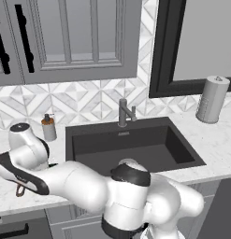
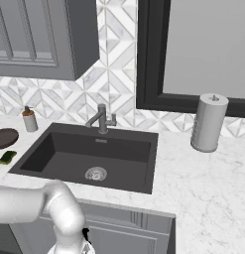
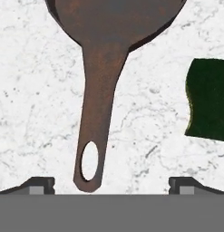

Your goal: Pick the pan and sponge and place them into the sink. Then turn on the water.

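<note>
The pan [image 3: 115,18] lay flat on the white marble table [image 3: 36,90] to the left of the sink [image 2: 89,158], its long brown handle [image 3: 100,99] pointing back toward the hand [image 3: 111,183], with the hole at the handle's end just ahead of the fingertips [image 3: 41,183]. The hand hung above the table with its fingers spread wide apart, holding nothing; the handle's end lay between them, nearer one fingertip than the other.

The sponge [image 3: 207,99] sat green side up on the table just beside the handle, apart from it. The sink was empty, its silver drain [image 2: 95,173] bare, and no stream ran from the faucet [image 2: 101,119].

The pan looked stiff and fairly heavy, with most of its weight in the round bowl, so a grip far out on the handle would likely let it droop or twist. The straight middle of the handle, nearer the bowl, seemed the better place to clamp across its narrow width. The sponge would be light and soft, and easy to pinch.
</note>
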